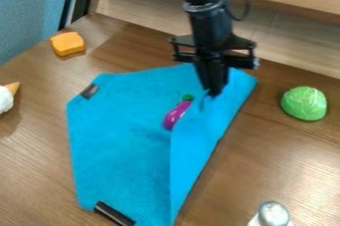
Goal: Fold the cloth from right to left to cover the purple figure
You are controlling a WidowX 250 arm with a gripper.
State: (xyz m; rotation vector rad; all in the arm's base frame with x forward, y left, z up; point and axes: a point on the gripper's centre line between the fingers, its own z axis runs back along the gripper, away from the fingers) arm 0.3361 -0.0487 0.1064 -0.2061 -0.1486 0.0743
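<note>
The black two-finger end effector [212,92] grips the blue fabric cloth [120,145], its right side partly folded over, on the brown wooden surface [279,158]. The purple, green-topped toy eggplant [175,115] lies on the cloth beside the fold.

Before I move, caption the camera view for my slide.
Gripper at the turned-up right side of the blue cloth, purple eggplant showing beside the fold.

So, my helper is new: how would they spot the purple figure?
On the brown table lies a blue cloth. On that, beside its folded flap, rests an eggplant-like figure. Its purple body and green tip set it apart from the round green cabbage.
</note>
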